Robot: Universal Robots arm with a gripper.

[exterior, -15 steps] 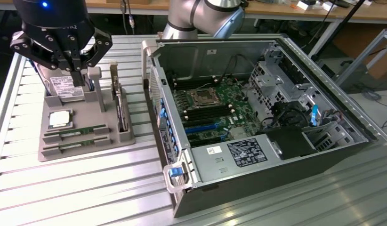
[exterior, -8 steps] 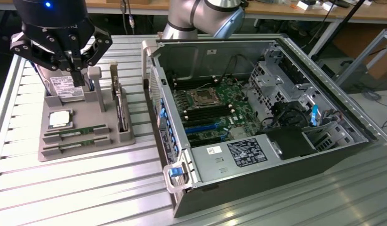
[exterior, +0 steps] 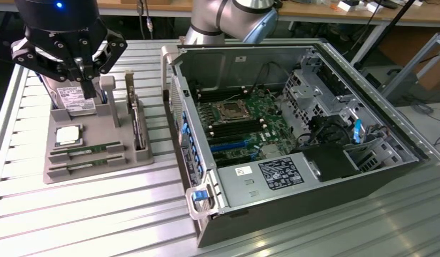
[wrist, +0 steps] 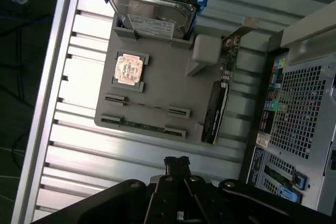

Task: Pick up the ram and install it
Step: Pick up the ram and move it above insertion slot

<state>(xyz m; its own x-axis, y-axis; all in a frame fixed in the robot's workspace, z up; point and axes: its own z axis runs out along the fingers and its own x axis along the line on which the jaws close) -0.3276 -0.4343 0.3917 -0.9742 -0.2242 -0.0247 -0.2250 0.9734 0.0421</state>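
Observation:
Green ram sticks lie flat in the two long slots at the near end of the grey parts holder; the wrist view shows one stick in its slot too. My black gripper hangs well above the holder, fingers pointing down and pressed together with nothing between them. In the wrist view its closed fingertips sit off the holder's ram end, over bare table slats. The open computer case shows its green motherboard on the exterior view's right.
The holder also carries a silver hard drive in a blue bracket, a square processor chip and an upright expansion card. The slatted metal table lies around it. The case wall rises close beside the holder.

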